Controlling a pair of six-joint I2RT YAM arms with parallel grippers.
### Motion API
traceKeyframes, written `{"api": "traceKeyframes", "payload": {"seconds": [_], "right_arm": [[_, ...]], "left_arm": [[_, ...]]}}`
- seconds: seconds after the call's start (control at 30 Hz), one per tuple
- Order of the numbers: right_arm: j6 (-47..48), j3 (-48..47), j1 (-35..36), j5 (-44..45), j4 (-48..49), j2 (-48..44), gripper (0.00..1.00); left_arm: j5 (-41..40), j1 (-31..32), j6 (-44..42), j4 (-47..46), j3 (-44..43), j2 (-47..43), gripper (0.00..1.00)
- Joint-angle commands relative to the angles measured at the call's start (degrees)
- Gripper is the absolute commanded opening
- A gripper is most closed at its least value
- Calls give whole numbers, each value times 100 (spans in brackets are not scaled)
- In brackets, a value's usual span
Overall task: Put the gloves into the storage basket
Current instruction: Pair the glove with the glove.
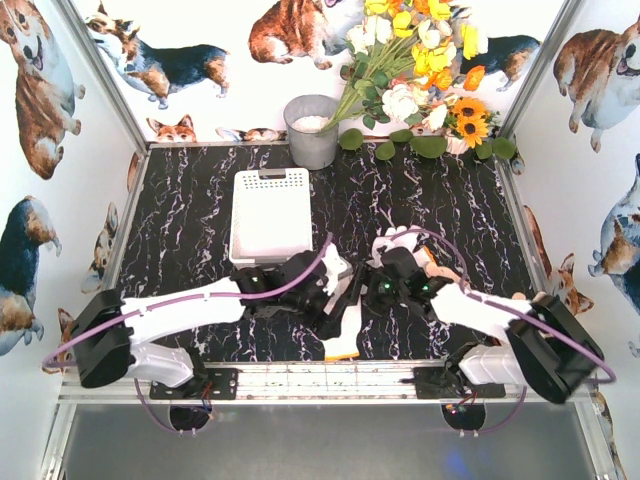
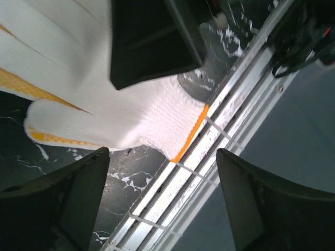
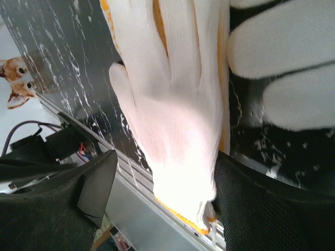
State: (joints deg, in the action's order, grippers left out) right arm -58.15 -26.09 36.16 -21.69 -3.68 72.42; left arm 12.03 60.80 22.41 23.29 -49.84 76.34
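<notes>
A white knit glove [image 1: 342, 338] with an orange cuff lies at the table's front edge, its cuff over the metal rail. My left gripper [image 1: 335, 300] hangs over it, open and empty; in the left wrist view the glove [image 2: 152, 115] lies just beyond the left gripper [image 2: 163, 154]. My right gripper [image 1: 382, 288] is open too, and the glove [image 3: 178, 130] lies between its fingers, brushing the right finger [image 3: 272, 209]. More gloves [image 1: 400, 242] lie right of centre, partly hidden by the right arm. The white storage basket [image 1: 270, 215] stands behind the left arm, nothing visible in it.
A grey metal bucket [image 1: 312, 130] and a bunch of flowers [image 1: 420, 70] stand at the back. The aluminium rail [image 1: 320, 378] marks the near edge. Both wrists crowd close together mid-table. Corgi-printed walls close in the sides.
</notes>
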Motion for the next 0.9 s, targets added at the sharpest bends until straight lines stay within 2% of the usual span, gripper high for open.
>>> {"api": "traceKeyframes", "payload": {"seconds": [0.0,0.17,0.3,0.4,0.57,0.7,0.87], "right_arm": [[112,136,-4,163,-407,-748,76],[103,236,-4,613,-1376,-1850,76],[92,365,-9,868,-1907,-2509,75],[-19,482,-4,890,-1949,-2747,74],[-165,568,-4,1015,-1821,-2640,70],[25,269,-12,1154,-1865,-2230,68],[113,182,-81,1180,-1289,-1621,63]], "left_arm": [[-892,-30,685,-321,-60,-596,80],[-1708,-425,1603,-278,235,-832,81],[-1757,-840,2103,-569,601,-715,72],[-1647,-1027,2143,-675,608,-460,69],[-1555,-1227,1877,-517,493,12,59],[-1381,-1387,1799,-729,568,266,55],[-1021,-1542,1793,-1048,565,624,48]]}}
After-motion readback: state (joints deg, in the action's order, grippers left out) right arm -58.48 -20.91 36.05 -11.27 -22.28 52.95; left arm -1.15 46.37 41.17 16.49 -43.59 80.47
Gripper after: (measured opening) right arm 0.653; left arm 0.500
